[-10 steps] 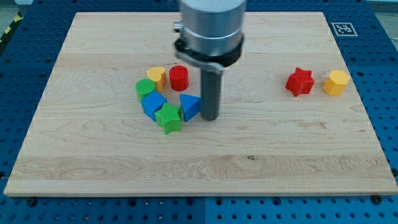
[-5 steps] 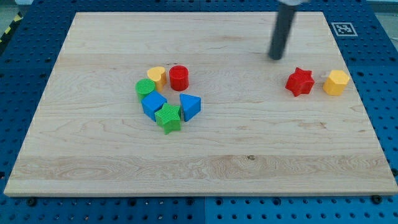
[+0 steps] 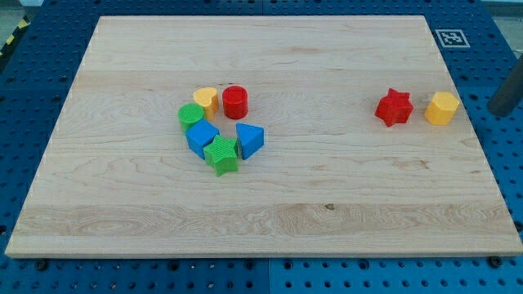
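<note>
My tip [image 3: 498,110] shows at the view's right edge, just off the wooden board [image 3: 327,212], to the right of the yellow hexagon block [image 3: 441,108]. It touches nothing. Left of the hexagon lies a red star block [image 3: 394,107]. At the board's centre-left sits a cluster: a yellow heart block [image 3: 205,100], a red cylinder [image 3: 235,101], a green round block [image 3: 191,115], a blue cube-like block [image 3: 201,136], a green star block [image 3: 221,155] and a blue triangular block [image 3: 250,140].
A blue perforated table [image 3: 33,98] surrounds the board. A black and white marker tag [image 3: 450,37] sits by the board's top right corner.
The rod left the cluster beside the blue triangle, swept up and to the right across the board, and now stands off its right edge. No block has moved.
</note>
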Motion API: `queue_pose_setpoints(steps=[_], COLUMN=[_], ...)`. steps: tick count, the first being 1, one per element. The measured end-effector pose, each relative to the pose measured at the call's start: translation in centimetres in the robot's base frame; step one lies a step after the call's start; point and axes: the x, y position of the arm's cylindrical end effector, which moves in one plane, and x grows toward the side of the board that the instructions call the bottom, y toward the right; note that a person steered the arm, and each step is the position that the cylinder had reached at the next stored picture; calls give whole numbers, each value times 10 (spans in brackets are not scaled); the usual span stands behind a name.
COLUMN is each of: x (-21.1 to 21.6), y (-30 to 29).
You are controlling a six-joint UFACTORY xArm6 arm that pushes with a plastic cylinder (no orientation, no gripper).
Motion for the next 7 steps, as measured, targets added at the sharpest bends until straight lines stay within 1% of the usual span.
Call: queue_pose_setpoints(steps=[2,3,7], x=[3,3,-46], y=[-118,-156,-159])
